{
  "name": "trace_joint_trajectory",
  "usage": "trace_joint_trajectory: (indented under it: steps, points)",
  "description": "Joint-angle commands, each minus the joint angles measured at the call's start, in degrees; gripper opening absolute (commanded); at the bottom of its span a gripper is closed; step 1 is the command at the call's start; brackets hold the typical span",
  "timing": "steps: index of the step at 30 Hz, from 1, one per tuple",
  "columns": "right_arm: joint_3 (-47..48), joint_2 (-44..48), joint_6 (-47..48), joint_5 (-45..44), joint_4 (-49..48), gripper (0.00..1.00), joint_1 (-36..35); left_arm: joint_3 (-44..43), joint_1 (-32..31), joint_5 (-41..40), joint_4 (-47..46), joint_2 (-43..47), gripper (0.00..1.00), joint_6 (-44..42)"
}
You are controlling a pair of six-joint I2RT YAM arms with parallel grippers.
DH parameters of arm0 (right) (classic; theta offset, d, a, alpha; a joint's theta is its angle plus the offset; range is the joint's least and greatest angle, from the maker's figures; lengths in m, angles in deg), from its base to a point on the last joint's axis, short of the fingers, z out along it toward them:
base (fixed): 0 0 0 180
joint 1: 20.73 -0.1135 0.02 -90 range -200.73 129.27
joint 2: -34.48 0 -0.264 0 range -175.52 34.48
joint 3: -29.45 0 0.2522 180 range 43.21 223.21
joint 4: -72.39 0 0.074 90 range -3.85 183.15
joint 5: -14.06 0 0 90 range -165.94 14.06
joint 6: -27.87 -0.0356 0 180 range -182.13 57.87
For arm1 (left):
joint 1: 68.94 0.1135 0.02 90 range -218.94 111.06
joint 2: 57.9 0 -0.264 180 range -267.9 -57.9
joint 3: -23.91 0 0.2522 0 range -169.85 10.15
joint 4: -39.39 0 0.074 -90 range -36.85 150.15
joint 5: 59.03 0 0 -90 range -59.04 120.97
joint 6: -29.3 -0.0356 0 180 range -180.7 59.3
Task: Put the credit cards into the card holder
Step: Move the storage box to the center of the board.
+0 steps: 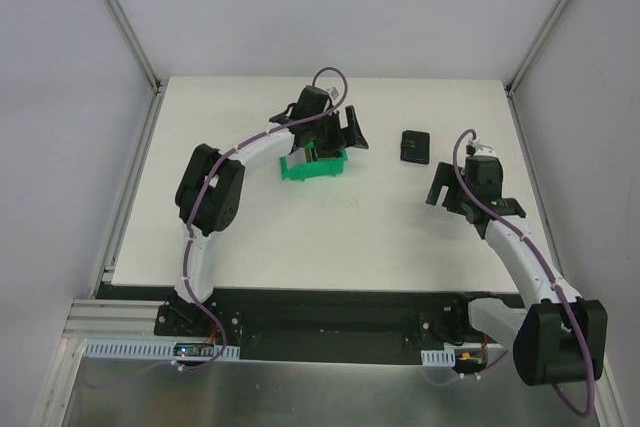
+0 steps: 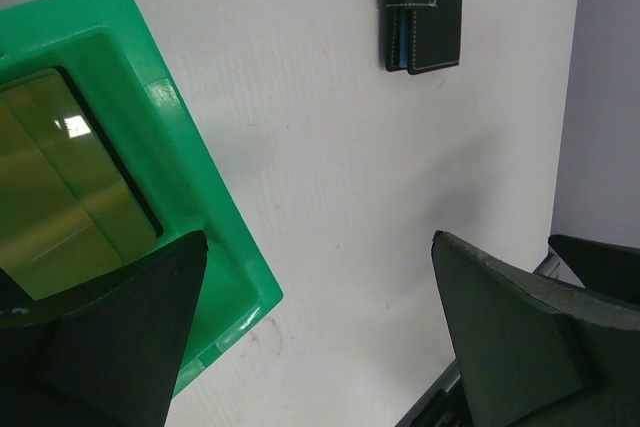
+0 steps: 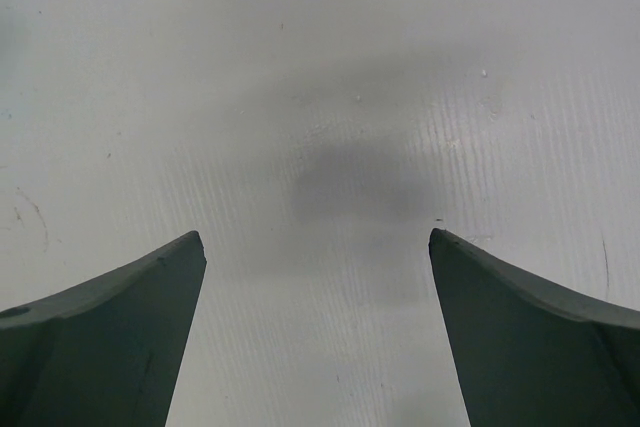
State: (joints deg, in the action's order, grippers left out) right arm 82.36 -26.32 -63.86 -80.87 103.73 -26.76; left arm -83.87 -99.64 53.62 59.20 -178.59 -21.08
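Left gripper (image 2: pixel 318 247) hangs with jaws wide apart, nothing held. The credit cards (image 2: pixel 60 187), gold face up, lie flat in the green bin (image 2: pixel 190 177), off to your left finger's side with the bin wall between. The left arm is nearer. The card holder (image 2: pixel 423 7) lies shut toward the tabletop's (image 2: pixel 330 147) far right. Right gripper (image 3: pixel 315 242) is spread over bare tabletop.

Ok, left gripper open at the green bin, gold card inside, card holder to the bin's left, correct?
No: the top view shows the card holder to the right of the green bin. Left gripper open at it, gold card inside: correct.
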Motion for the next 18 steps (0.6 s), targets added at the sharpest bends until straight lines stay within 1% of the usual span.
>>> trace_joint_trajectory:
  steps: [1, 9, 12, 13, 18]
  points:
    - [2.94, -1.17, -1.16, 1.94, 0.08, 0.96, 0.66, -2.31, -2.78, -1.03, -3.14, -1.13, 0.93, 4.50]
    - [4.87, -5.03, -1.25, 3.52, -0.97, 0.96, 1.01, -1.60, -3.76, -2.35, -5.69, -1.05, 0.94, 7.32]
    - [6.80, -8.19, -1.78, 4.31, -1.15, 0.96, 1.36, -3.62, -3.49, -3.14, -5.78, -2.27, 0.94, 7.49]
    - [7.42, -9.24, -2.13, 6.31, -1.24, 0.97, 1.36, -4.41, -3.49, -3.32, -5.69, -2.80, 0.94, 7.67]
    - [10.23, -13.20, -3.36, 9.49, -1.32, 0.98, 1.63, -8.02, -3.14, -4.20, -5.78, -6.22, 0.94, 9.07]
